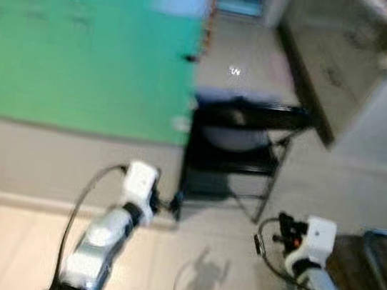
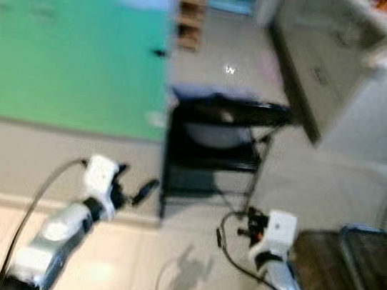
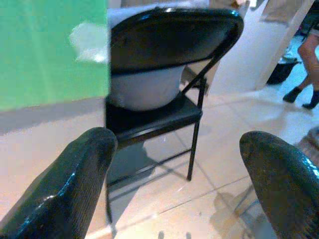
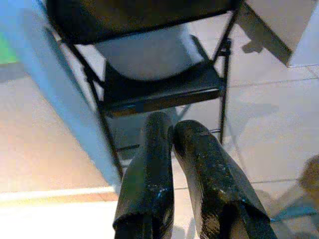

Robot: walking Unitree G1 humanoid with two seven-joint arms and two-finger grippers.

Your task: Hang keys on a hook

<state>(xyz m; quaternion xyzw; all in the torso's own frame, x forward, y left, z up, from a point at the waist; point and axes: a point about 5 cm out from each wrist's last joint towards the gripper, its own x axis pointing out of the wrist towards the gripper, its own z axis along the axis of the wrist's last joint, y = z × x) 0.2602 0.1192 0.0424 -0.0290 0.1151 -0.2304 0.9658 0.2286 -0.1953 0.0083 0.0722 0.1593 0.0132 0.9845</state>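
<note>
My left gripper [image 3: 174, 149] is open, its two black fingers [image 3: 75, 179] spread wide with nothing between them. It is held low in front of me and points at a black folding chair [image 1: 238, 158]. My right gripper [image 4: 172, 127] is shut, fingers pressed together, and I see nothing held in it. It also points toward the chair from the right [image 1: 281, 226]. The head views are blurred.
A white rounded object [image 3: 144, 87] rests on the chair seat. A green wall panel [image 1: 85, 43] stands to the left above a pale skirting. A white counter [image 1: 374, 91] runs back on the right. A dark wooden surface [image 2: 333, 280] is near my right arm. A person's legs [image 3: 304, 55] are beyond the chair.
</note>
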